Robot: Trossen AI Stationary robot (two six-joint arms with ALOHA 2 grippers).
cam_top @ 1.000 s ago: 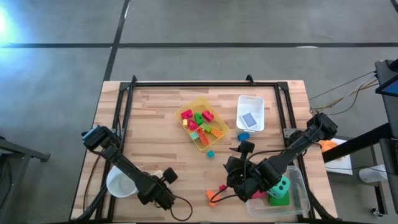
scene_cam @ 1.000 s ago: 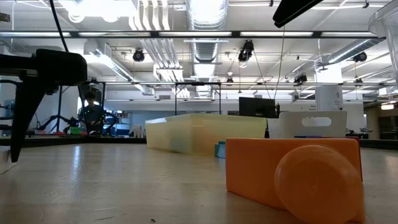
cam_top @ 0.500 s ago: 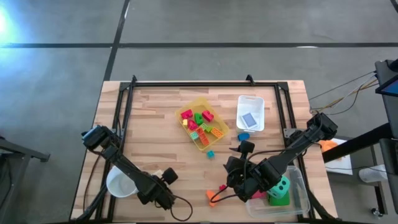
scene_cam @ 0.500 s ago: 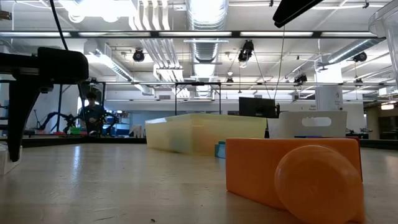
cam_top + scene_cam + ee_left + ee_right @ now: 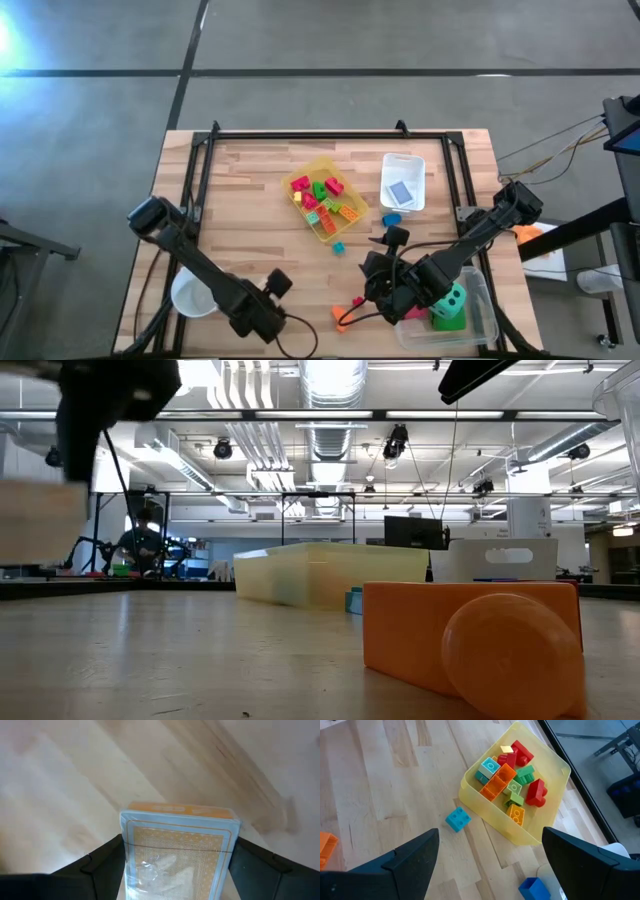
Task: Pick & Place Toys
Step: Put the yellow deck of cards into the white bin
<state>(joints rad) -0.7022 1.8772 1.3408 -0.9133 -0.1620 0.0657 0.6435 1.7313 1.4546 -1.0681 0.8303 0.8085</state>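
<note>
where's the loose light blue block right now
The light blue block lies on the bare table in the high view, just off the yellow bin and ahead of the right gripper.

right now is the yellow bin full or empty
Partly full. The yellow bin holds a loose pile of blocks over part of its floor; a teal block lies outside on the table.

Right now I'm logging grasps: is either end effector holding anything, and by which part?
The left end effector grips a card deck by its two long side edges. The right end effector is open and holds nothing.
</note>
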